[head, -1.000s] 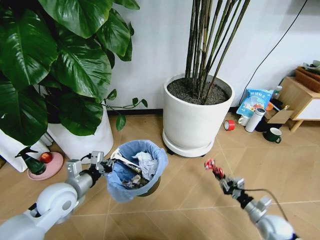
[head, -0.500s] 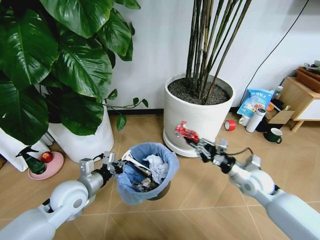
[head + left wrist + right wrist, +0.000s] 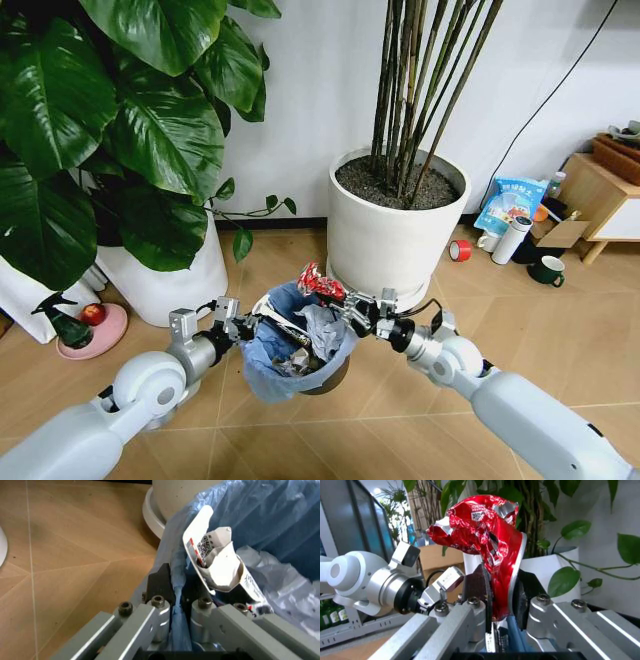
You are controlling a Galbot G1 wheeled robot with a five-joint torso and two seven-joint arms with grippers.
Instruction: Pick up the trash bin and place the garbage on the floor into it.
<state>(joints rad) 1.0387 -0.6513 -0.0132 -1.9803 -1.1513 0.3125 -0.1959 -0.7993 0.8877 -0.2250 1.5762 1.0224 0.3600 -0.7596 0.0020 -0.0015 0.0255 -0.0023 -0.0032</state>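
Note:
My left gripper (image 3: 240,325) is shut on the rim of the trash bin (image 3: 298,365), holding it off the floor (image 3: 560,340); its fingers (image 3: 161,588) pinch the blue bag's edge (image 3: 176,592). Inside the bin lie crumpled white tissues (image 3: 320,325) and a printed wrapper (image 3: 215,560). My right gripper (image 3: 345,300) is shut on a red crushed can (image 3: 318,281), held just above the bin's far rim. The same red can (image 3: 485,547) stands between the right fingers (image 3: 475,581), with the left arm (image 3: 375,579) behind it.
A large white pot with bamboo stalks (image 3: 396,235) stands right behind the bin. A big-leafed plant in a white pot (image 3: 165,275) is at the left, with a green spray bottle (image 3: 62,322) and pink dish (image 3: 95,332). Cups, tape and a wooden shelf (image 3: 600,195) sit at the right.
My right arm has swung left and up, bringing the red can from in front of the bamboo pot to just over the bin. The left arm with the bin shifted slightly right.

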